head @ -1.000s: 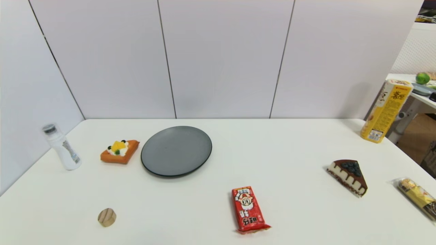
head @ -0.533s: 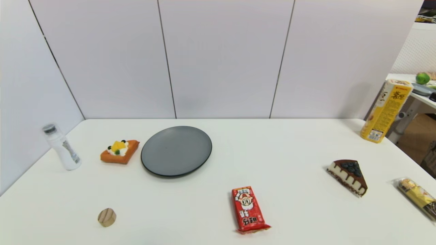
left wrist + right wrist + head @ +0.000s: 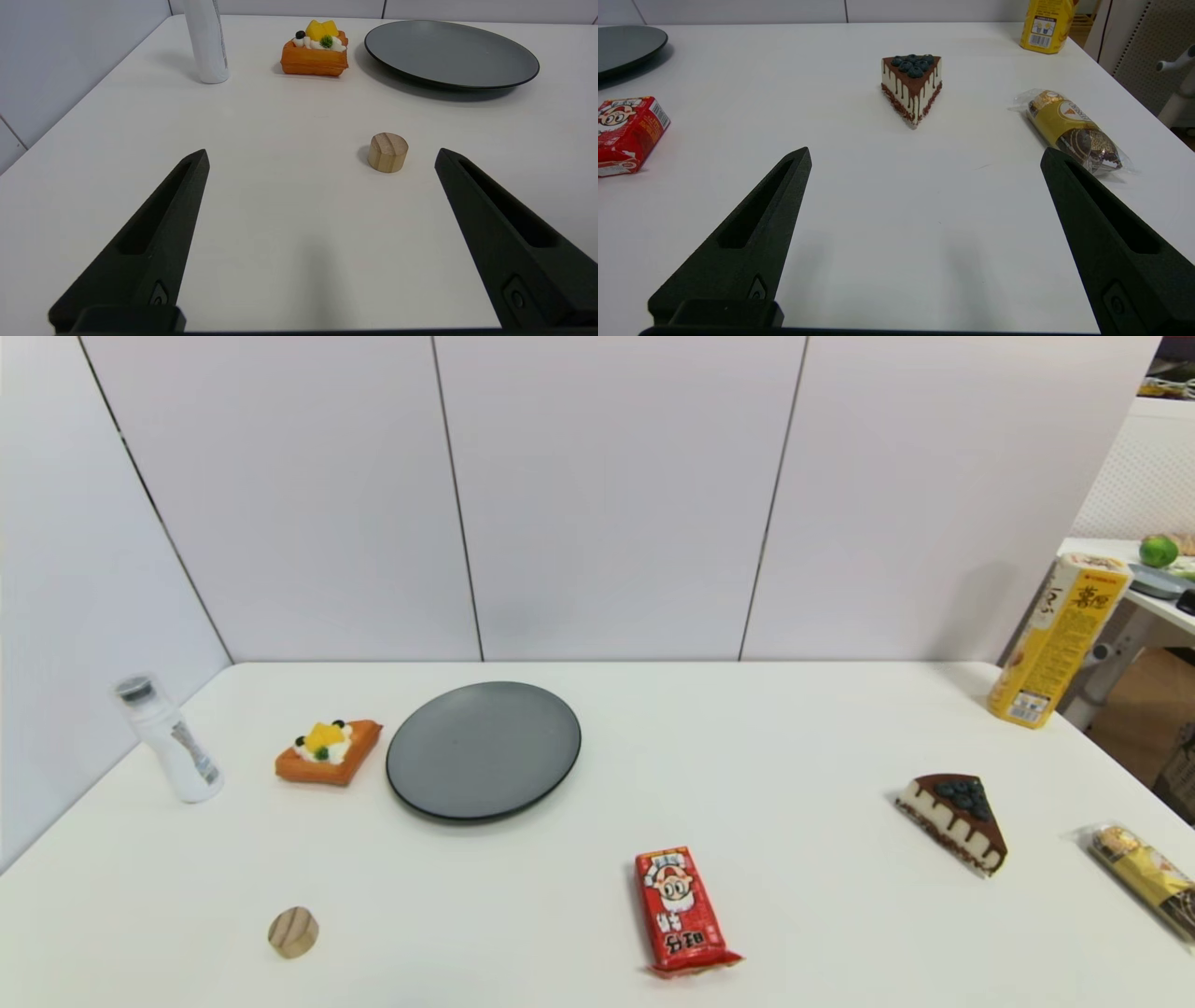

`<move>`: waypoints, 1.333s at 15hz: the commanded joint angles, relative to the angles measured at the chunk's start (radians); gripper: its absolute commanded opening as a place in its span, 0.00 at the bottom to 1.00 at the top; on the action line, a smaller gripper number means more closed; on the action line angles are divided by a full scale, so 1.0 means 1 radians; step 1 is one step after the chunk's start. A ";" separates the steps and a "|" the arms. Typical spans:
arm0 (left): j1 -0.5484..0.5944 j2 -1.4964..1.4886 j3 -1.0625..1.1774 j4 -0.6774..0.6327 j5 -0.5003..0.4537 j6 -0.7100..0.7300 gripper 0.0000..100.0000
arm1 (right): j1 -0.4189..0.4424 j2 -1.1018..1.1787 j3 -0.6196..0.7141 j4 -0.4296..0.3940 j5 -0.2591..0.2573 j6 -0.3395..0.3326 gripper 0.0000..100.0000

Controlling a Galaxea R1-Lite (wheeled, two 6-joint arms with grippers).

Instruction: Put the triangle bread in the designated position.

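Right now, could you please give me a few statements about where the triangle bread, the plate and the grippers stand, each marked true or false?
1. The triangle bread lies on the table beside the dark grey plate, not on it. True.
2. The left gripper is shut on the bread. False: it is open, short of the wooden cylinder.
3. The plate carries the chocolate cake wedge. False: the plate is bare; the wedge lies far to its right.
4. The white bottle stands upright left of the bread. True.
5. The right gripper is open. True.
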 commanded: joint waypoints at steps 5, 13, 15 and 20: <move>0.000 0.001 0.000 0.000 0.000 0.000 1.00 | 0.001 0.002 0.002 0.000 0.000 -0.002 1.00; 0.000 0.001 0.000 0.000 0.000 0.000 1.00 | 0.001 0.002 0.002 0.000 0.000 0.001 1.00; 0.000 0.001 0.000 0.000 0.000 0.000 1.00 | 0.001 0.002 0.002 0.000 0.000 -0.002 1.00; 0.000 0.001 0.000 0.000 0.000 0.000 1.00 | -0.001 0.002 0.002 -0.002 0.000 -0.002 1.00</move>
